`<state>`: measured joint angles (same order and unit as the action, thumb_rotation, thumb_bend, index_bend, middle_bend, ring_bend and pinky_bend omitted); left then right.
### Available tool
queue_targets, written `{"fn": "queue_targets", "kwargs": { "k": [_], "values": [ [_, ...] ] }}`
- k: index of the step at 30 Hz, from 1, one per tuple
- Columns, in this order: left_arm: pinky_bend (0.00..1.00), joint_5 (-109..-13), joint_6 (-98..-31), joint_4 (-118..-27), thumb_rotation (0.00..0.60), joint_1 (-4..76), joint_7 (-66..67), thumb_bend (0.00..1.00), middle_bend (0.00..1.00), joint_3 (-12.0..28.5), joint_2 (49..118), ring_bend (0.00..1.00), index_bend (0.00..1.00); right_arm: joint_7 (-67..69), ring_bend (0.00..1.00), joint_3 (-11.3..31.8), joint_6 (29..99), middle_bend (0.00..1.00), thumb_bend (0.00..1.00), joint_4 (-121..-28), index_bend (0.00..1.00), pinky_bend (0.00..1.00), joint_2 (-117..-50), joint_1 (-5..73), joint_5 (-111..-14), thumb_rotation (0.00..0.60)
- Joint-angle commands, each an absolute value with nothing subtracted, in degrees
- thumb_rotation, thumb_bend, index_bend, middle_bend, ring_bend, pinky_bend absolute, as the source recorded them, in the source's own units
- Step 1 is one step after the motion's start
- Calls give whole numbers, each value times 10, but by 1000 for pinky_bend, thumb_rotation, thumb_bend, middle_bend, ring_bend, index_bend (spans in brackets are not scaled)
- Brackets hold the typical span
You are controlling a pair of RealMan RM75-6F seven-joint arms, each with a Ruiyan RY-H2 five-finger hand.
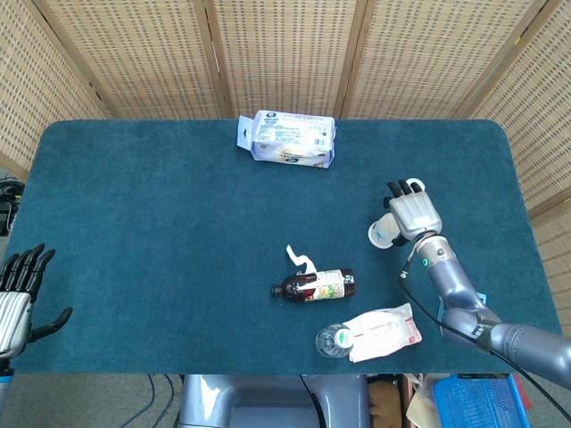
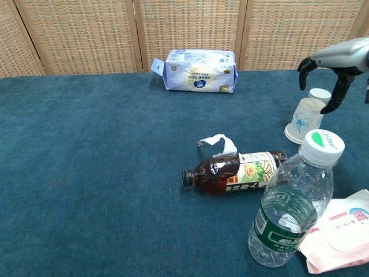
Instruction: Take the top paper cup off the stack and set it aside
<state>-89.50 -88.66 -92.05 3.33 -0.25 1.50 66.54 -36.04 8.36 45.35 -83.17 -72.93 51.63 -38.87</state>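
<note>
Two white paper cups stand upside down at the right of the blue table. One, with a blue flower print [image 2: 301,121] [image 1: 383,234], leans a little; a plain one [image 2: 319,94] stands just behind it. My right hand [image 2: 340,55] [image 1: 415,212] hovers over and slightly right of them, fingers spread and curved downward, holding nothing. One fingertip hangs close beside the flower cup's upturned base; I cannot tell whether it touches. In the head view this hand partly hides the plain cup. My left hand [image 1: 18,290] is spread open off the table's left front corner.
A tissue pack [image 2: 199,70] lies at the back centre. A brown bottle [image 2: 236,171] lies on its side mid-table beside a scrap of white paper [image 2: 218,143]. A capped water bottle [image 2: 291,202] and a pink wipes pack [image 2: 340,231] sit front right.
</note>
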Motion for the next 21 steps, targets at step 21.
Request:
{"fn": "queue_targets", "kwargs": {
  "k": [21],
  "values": [
    [0,-889,-878,-920,600,37,2,269,0,15,667,0,0,-357,0,58,447,94,265,-796,313,123,-749,536,-367,600]
  ]
}}
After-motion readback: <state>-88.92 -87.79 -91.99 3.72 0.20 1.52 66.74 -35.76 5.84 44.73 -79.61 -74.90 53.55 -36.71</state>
